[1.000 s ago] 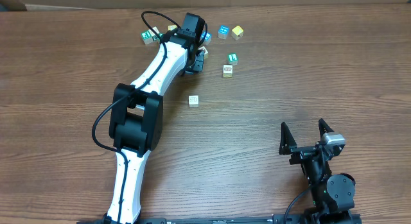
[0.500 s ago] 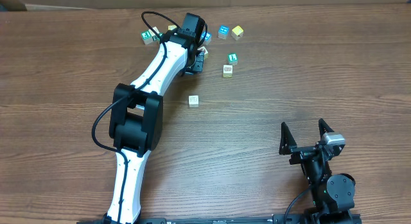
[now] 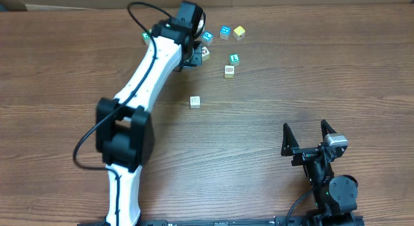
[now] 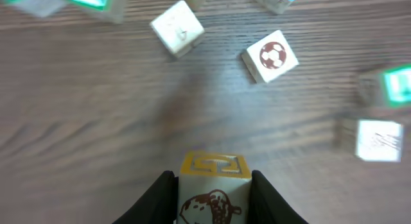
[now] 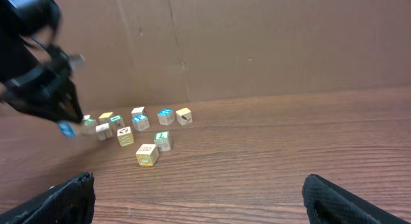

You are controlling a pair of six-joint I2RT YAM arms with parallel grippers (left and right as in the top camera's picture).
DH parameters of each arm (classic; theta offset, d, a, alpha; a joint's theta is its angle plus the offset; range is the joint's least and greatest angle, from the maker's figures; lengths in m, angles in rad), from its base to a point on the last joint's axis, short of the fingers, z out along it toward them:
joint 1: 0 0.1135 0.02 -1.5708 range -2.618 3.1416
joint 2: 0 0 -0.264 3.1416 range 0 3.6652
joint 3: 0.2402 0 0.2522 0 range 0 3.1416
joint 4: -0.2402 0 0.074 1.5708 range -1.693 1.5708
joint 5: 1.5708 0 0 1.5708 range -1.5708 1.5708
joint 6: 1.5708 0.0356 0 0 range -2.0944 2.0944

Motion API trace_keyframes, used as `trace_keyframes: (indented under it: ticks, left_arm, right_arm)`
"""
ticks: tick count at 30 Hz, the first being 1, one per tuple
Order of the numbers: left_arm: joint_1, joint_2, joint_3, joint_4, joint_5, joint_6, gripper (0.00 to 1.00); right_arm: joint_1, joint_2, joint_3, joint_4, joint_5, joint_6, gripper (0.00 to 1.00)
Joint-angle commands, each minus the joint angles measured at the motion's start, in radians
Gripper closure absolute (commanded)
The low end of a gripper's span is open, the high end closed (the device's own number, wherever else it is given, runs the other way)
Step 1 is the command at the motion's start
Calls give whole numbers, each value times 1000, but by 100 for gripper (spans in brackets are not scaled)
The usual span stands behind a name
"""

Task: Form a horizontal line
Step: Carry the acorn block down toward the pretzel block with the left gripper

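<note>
My left gripper (image 4: 214,205) is shut on a wooden block (image 4: 214,184) with a yellow top and a brown spotted animal drawing, held above the table. Below it lie a soccer-ball block (image 4: 270,56) and a plain white block (image 4: 178,28). In the overhead view the left gripper (image 3: 191,56) is at the far middle of the table among scattered blocks: green (image 3: 147,37), blue (image 3: 207,37), blue (image 3: 224,32), yellow (image 3: 239,32), green (image 3: 234,58), yellow-edged (image 3: 229,70) and a lone white one (image 3: 195,101). My right gripper (image 3: 309,140) is open and empty at the near right.
A cardboard wall (image 5: 257,44) stands behind the table's far edge. The right wrist view shows the block cluster (image 5: 146,153) far ahead to the left, with the left arm (image 5: 38,76) over it. Bare wood lies between the right gripper and the blocks.
The left arm has swung left and back and its gripper has risen a little with the animal block in it. The right arm has not moved.
</note>
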Motion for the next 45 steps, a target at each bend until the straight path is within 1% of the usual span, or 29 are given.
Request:
trace_keyframes:
  ticks: [1, 4, 6, 8, 11, 17, 19, 26, 29, 32, 40, 45]
  left_arm:
    - [-30, -70, 24, -51, 30, -111, 72]
    - [-61, -71, 23, -102, 36, -172, 72]
    - [-91, -68, 18, -122, 33, -190, 71]
    - [-122, -68, 8, -132, 29, -212, 70]
    - [-166, -67, -13, -142, 23, -269, 70]
    - [-240, -67, -103, -133, -91, -429, 71]
    - [-254, -67, -149, -107, -97, -467, 71]
    - [-264, -67, -290, 35, -107, -461, 71]
    - [-264, -66, -348, 120, -106, -410, 71]
    - [-266, -66, -383, 162, -108, -388, 71]
    - [-265, -63, -434, 227, -108, -382, 71]
    - [-265, -63, -436, 234, -107, -382, 67]
  right_arm:
    - [-5, -11, -11, 4, -2, -1, 0]
    - [-5, -11, -11, 4, -2, -1, 0]
    - [-5, -11, -11, 4, -2, -1, 0]
    - [-5, -11, -11, 4, -2, -1, 0]
    - [-5, -11, -11, 4, -2, -1, 0]
    - [-5, -11, -11, 4, -2, -1, 0]
    - [-5, -11, -11, 4, -2, -1, 0]
    - [-5, -11, -11, 4, -2, -1, 0]
    - [-5, -11, -11, 4, -2, -1, 0]
    - [-5, -11, -11, 4, -2, -1, 0]
    - [-5, -11, -11, 4, -2, -1, 0]
    - [-5, -11, -11, 4, -2, -1, 0]
